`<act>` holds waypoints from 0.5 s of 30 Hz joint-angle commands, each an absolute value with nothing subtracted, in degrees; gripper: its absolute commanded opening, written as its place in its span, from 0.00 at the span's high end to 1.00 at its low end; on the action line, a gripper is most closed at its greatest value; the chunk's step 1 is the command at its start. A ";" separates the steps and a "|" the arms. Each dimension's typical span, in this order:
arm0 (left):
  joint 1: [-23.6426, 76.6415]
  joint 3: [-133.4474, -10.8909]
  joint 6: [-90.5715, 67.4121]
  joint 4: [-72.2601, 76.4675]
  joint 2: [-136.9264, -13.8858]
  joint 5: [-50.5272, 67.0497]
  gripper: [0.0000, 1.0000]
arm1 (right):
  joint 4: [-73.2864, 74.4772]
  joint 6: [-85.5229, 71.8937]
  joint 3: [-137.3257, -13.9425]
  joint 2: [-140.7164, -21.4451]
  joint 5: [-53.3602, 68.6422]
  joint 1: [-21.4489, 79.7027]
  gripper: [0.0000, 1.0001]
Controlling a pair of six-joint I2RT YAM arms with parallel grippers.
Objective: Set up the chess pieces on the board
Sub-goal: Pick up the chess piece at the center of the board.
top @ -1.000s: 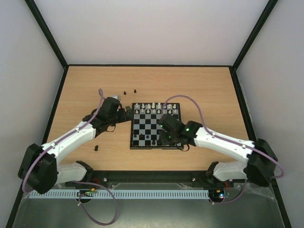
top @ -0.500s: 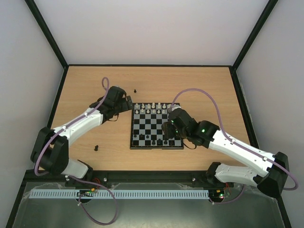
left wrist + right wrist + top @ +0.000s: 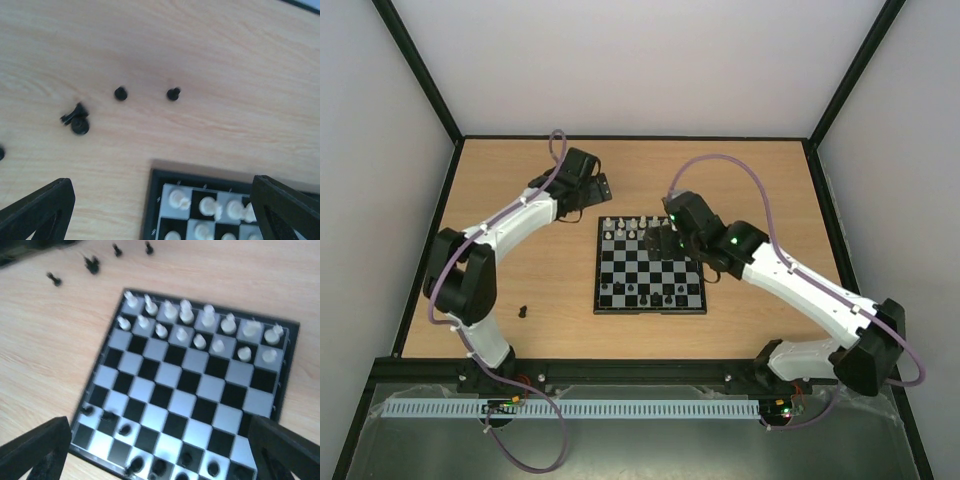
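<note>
As the left arm has been swung out from the left edge of the board (image 3: 649, 311) towards the far left of the table (image 3: 490, 260), the right arm has been drawn back from the near rows to above the far half of the board. From this it is judged that a placement on the near rows is finished and the next loose piece is being lined up.

The left gripper (image 3: 162, 181) is seen wide open with nothing between its fingers. The right gripper (image 3: 159, 422) is likewise spread wide and empty.

Several black chess pieces (image 3: 186, 458) are already stood on the two near rows of the board, with gaps left between them. The white pieces (image 3: 186, 315) are ranked along the two far rows. More black ones are scattered on the table beyond the far left corner of the board, and one lies well apart on the near left.

Most loose pieces are seen from above as round dots, so they are taken as upright. A toppled black piece (image 3: 76, 120) appears to lie flat, its long axis along the table and its head pointed away from the board.
</note>
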State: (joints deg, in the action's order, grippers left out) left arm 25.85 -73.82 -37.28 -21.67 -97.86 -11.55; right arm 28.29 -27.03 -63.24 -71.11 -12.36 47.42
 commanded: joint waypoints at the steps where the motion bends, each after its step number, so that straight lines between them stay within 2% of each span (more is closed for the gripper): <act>1: 24.16 -83.25 -37.00 -31.28 -103.66 -7.21 0.00 | 34.16 -24.86 -74.74 -76.12 -12.48 47.29 0.02; 5: 22.45 -89.19 -37.24 -36.29 -106.38 -5.54 0.01 | 41.33 -24.95 -83.54 -79.91 -13.39 47.30 0.01; 9: 21.10 -91.32 -37.92 -39.04 -107.46 -3.79 0.00 | 41.61 -26.06 -84.30 -80.14 -12.73 47.16 0.01; 12: 21.09 -90.11 -37.66 -39.27 -106.32 -6.12 0.00 | 40.16 -27.55 -81.67 -80.26 -9.04 47.11 0.01; 15: 21.09 -84.10 -37.27 -34.93 -103.02 -6.80 0.01 | 34.35 -29.03 -72.61 -78.07 -4.86 47.16 0.02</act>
State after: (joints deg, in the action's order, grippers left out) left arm 20.99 -89.14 -37.54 -35.27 -106.50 -6.13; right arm 35.55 -26.94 -80.90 -79.42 -10.26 47.31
